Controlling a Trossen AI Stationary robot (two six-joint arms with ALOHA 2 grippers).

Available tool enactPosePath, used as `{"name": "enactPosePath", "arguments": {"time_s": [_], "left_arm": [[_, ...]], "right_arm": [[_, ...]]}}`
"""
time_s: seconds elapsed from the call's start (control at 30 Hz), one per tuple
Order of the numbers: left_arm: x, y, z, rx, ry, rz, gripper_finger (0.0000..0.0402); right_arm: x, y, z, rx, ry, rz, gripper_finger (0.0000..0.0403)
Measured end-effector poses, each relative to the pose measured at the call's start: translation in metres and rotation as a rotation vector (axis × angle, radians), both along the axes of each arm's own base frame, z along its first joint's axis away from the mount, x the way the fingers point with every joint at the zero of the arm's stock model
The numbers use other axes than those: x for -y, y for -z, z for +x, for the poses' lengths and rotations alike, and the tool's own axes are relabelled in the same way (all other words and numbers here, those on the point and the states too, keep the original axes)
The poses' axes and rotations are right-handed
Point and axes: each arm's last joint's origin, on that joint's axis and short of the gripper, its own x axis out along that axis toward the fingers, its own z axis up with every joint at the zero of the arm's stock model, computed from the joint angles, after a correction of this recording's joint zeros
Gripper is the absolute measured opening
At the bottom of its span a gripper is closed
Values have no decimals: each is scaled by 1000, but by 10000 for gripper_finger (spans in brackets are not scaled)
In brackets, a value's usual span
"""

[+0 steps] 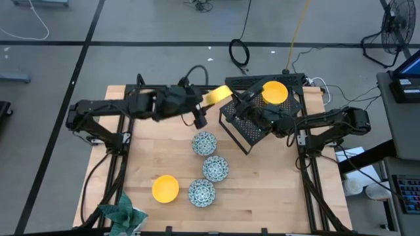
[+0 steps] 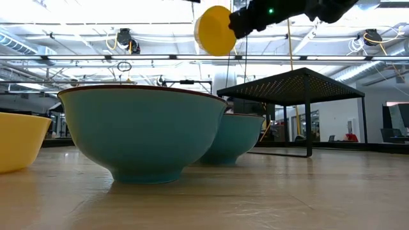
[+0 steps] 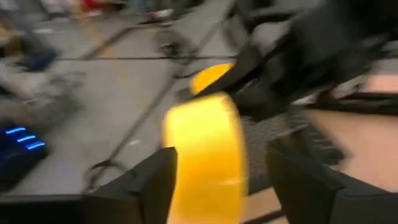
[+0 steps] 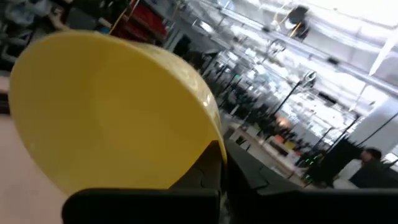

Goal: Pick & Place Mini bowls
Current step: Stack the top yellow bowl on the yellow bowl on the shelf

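— While the left gripper (image 1: 209, 105) hangs at ten o'clock with fingers parted around a yellow bowl (image 1: 217, 96), who holds it?

— The right gripper (image 1: 237, 103), clenched on its rim; a hand-over, I judge.

— Next?

— Left backs off; right carries it toward the black stand (image 1: 262, 111) at one o'clock, beside another yellow bowl (image 1: 274, 92); patterned bowls (image 1: 204, 143) wait centre.

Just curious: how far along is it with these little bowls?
Early, it seems: a first yellow bowl lies on the black stand. In hand: the right gripper clamps a second yellow bowl in midair. Left: a third yellow bowl and three patterned bowls.
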Motion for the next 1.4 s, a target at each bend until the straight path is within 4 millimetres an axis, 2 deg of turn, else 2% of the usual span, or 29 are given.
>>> {"name": "enactPosePath", "arguments": {"time_s": [0.07,0.17,0.23,0.3,0.37,0.43,0.53,0.67,0.83,1.07,1.4], "left_arm": [[3,-5,-11,1,80,-10,275],[6,-1,-23,17,180,17,304],[4,16,-32,22,223,11,319],[2,28,-41,102,251,29,332],[-3,42,-56,142,249,44,341],[-6,47,-69,227,247,102,349],[-12,64,-89,240,221,160,356],[-18,75,-108,319,177,170,360],[-22,90,-115,303,156,117,354],[-21,86,-115,357,144,90,356],[-22,85,-115,405,125,1,354]], "right_arm": [[0,-2,-2,15,-8,41,0],[6,-13,-9,30,-18,143,0],[14,-17,-13,1,-56,211,0],[21,-24,-17,-32,-103,255,0],[30,-43,-18,-61,-98,269,0],[40,-70,-25,-105,-61,287,0],[63,-114,-31,-129,-61,374,0],[97,-139,-41,-190,-57,610,0],[130,-139,-63,-311,99,886,0],[147,-122,-101,-386,344,1187,0],[155,-124,-146,-368,513,1295,0]]}}
